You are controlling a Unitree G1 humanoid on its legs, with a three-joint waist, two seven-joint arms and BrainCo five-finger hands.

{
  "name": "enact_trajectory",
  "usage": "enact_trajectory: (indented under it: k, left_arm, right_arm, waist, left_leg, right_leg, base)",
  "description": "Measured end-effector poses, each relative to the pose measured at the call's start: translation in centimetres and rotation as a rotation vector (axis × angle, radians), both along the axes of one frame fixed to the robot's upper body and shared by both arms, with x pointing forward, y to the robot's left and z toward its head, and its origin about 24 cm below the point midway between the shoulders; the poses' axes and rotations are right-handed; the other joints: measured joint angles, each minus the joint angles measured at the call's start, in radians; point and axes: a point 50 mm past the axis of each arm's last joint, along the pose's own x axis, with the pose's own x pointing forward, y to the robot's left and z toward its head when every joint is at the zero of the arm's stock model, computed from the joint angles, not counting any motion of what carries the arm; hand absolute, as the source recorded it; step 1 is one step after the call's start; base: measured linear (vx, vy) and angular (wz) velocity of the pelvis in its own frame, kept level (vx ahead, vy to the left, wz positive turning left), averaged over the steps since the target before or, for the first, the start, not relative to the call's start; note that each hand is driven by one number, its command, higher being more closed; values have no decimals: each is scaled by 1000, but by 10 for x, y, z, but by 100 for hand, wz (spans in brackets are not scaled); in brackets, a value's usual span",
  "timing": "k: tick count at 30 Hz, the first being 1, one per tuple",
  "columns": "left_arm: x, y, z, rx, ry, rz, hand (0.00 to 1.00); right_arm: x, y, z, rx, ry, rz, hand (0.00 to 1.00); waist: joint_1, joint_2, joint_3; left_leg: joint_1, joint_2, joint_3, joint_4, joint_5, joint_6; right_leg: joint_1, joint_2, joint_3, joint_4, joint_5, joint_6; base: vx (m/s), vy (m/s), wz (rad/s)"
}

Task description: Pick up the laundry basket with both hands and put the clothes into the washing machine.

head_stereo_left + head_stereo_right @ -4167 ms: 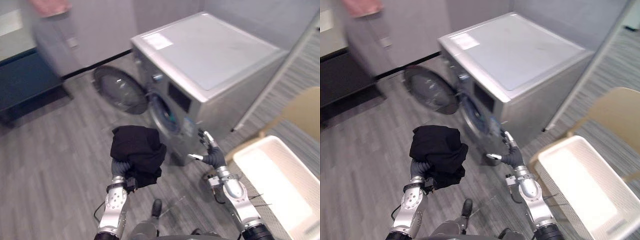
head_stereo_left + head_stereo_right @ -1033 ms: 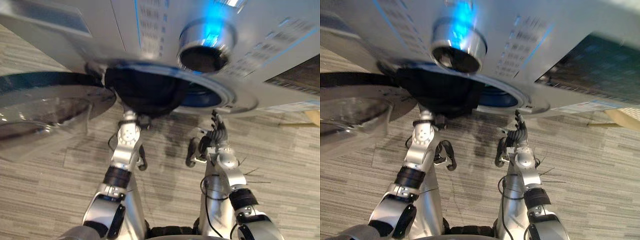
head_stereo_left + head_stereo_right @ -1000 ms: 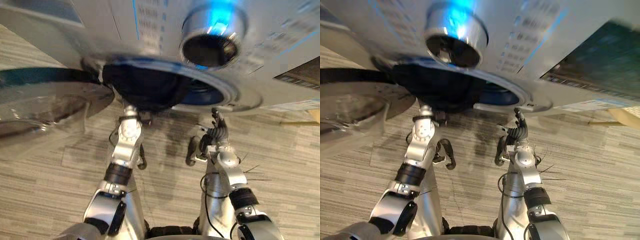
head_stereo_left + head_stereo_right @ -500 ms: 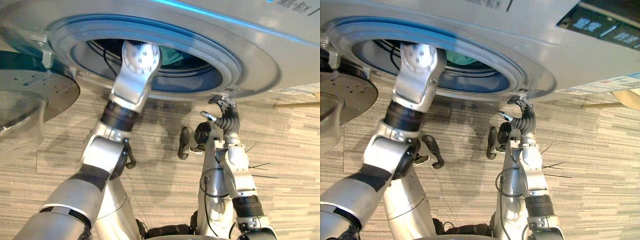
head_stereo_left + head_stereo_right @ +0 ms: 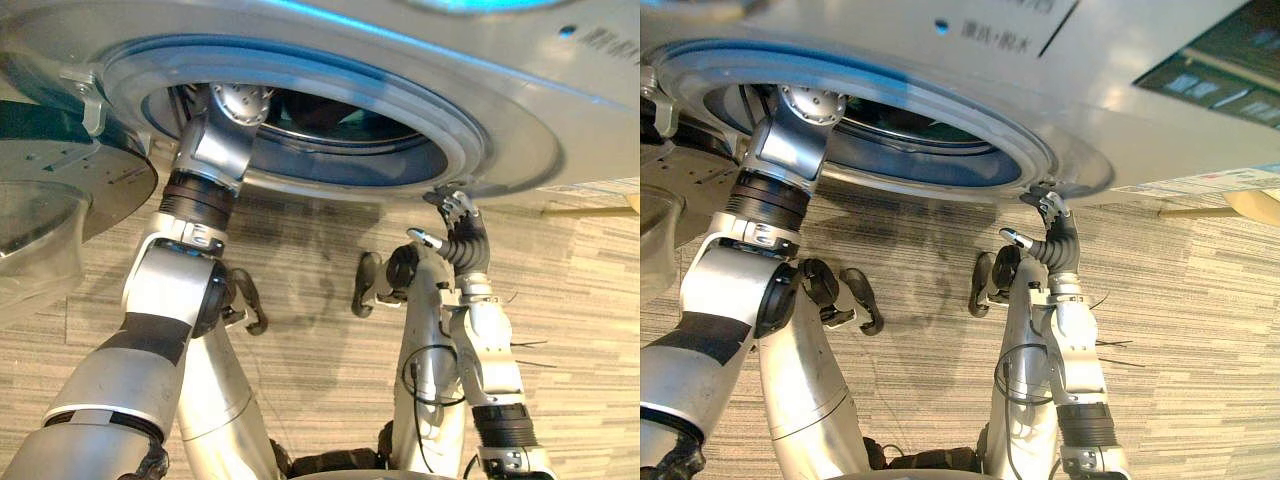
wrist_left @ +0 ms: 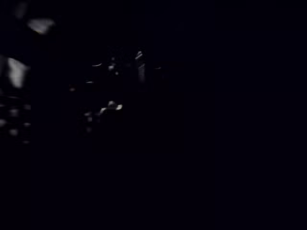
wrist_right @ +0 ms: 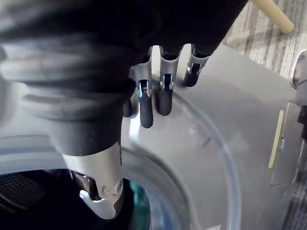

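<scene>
Washing machine (image 5: 560, 130): front loader, door (image 5: 50, 210) swung open to the robot's left, door ring (image 5: 490, 140) clear.

**Status**
- L arm (image 5: 215, 150) is in the drum through the left part of the opening, up to the forearm. L hand is hidden inside and the left wrist view is near black, so its state cannot be told.
- Clothes: judged to be in the drum w/ the L hand. The interior is too dark to tell garment from drum wall.
- R hand (image 5: 458, 222) is outside, at the lower right edge of the door ring. It is relaxed, loosely bent and empty. Contact w/ the ring is not certain.
- Floor (image 5: 320, 300) below the opening: no garment on it.

**Step in hand (judged):** deposit the load deep in the drum, then clear the arm.

**Procedure**
1. Release well past the blue gasket (image 5: 330, 165), not at the lip. Cloth left on the seal will jam the door.
2. Let go fully before pulling back, or the garment may snag and trail out.
3. Withdraw the L arm straight along its entry line. Keep the forearm off the ring edge and off the hinge (image 5: 85, 95) side.
4. Keep the R hand outside the opening, away from the door's swing path.
5. Check the rim and gasket for stray fabric.
</scene>
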Motion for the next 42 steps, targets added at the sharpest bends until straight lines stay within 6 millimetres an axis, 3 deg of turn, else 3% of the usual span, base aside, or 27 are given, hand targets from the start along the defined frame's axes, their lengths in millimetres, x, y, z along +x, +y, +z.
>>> enact_trajectory:
  k: [8, 10, 13, 14, 16, 20, 22, 23, 25, 28, 31, 33, 37, 42]
  left_arm:
    - [-10, 5, -4, -71, -46, -41, 0]
    - [-16, 2, -17, -109, -68, -70, 0]
    - [-30, -9, -47, -228, -94, -122, 0]
    - [-34, -6, -59, -298, -101, -126, 0]
    - [-38, -3, -114, -453, 26, -124, 0]
    - [-60, -13, -192, -805, 188, -179, 0]
    - [-87, -16, -265, -1007, 390, -126, 0]
    - [-96, -12, -282, -1087, 440, -115, 0]
    - [-139, 4, -335, -1146, 580, 19, 0]
    - [-182, 26, -377, -1138, 706, 159, 0]
    - [-212, 33, -415, -1156, 880, 243, 0]
    - [-223, 34, -430, -1183, 952, 276, 0]
    - [-236, 33, -443, -1170, 1035, 294, 0]
    - [-255, 46, -460, -1067, 1162, 359, 0]
  right_arm:
    - [-17, -4, -2, -14, -1, 30, 0]
    - [-22, -4, -7, -10, 18, 26, 0]
    - [-22, 11, -24, 33, 82, -18, 0]
    - [-22, 14, -30, 30, 111, -47, 0]
    - [-22, 18, -49, -2, 200, -79, 0]
    - [-24, 23, -77, -61, 332, -103, 0]
    - [-33, 22, -105, -94, 461, -109, 0]
    - [-36, 22, -112, -101, 492, -109, 0]
    - [-52, 20, -138, -104, 615, -112, 0]
    - [-68, 22, -164, -127, 741, -99, 0]
    - [-79, 21, -193, -145, 878, -81, 0]
    - [-84, 17, -209, -168, 967, -72, 0]
    - [-100, 5, -228, -197, 1087, -82, 0]
    - [-108, -1, -240, -187, 1165, -95, 0]
  waist:
    - [10, -4, -3]
    - [17, -4, -5]
    - [29, -10, -15]
    - [38, -8, -21]
    - [54, -8, -82]
    - [81, -4, -102]
    - [92, 11, -144]
    - [99, 12, -150]
    - [116, 23, -203]
    - [141, 36, -242]
    - [139, 58, -281]
    - [134, 73, -292]
    - [130, 90, -324]
    - [128, 93, -353]
  left_leg:
    - [67, -3, -15, -67, 11, -21]
    - [105, -5, -17, -92, 15, -27]
    - [175, -20, -25, -165, 37, -57]
    - [200, -20, -24, -184, 41, -62]
    - [237, -20, -24, -235, 51, -81]
    - [394, -21, -23, -360, 82, -112]
    - [510, -34, -20, -485, 111, -120]
    - [551, -38, -15, -525, 125, -125]
    - [683, -39, 4, -672, 170, -143]
    - [862, -57, 57, -873, 242, -143]
    - [1007, -77, 109, -1077, 318, -133]
    - [1080, -92, 128, -1196, 370, -125]
    - [1233, -138, 191, -1453, 481, -107]
    - [1362, -181, 263, -1583, 517, -92]
  right_leg:
    - [89, -2, -43, -59, -3, -7]
    - [131, -3, -56, -81, -7, -13]
    - [209, -8, -84, -133, -14, -25]
    - [233, -9, -92, -144, -17, -31]
    - [268, -7, -109, -179, -23, -42]
    - [432, 0, -157, -279, -26, -48]
    - [566, 3, -205, -393, -22, -54]
    - [607, 3, -213, -427, -19, -53]
    - [742, 17, -251, -563, 11, -54]
    - [895, 30, -263, -738, 73, -38]
    - [1018, 55, -264, -942, 162, -19]
    - [1085, 74, -264, -1078, 229, -5]
    - [1218, 101, -251, -1358, 377, 22]
    - [1307, 101, -197, -1499, 458, 51]
  base:
    - [41, -23, 4]
    - [23, -38, 11]
    - [29, -78, 21]
    - [38, -122, 20]
    - [34, -111, 11]
    - [75, -128, 20]
    - [114, -118, 38]
    - [169, -115, 41]
    - [157, -83, 29]
    - [176, -32, 12]
    - [111, 33, -7]
    - [88, 80, -11]
    - [87, 109, -17]
    - [52, 100, -31]
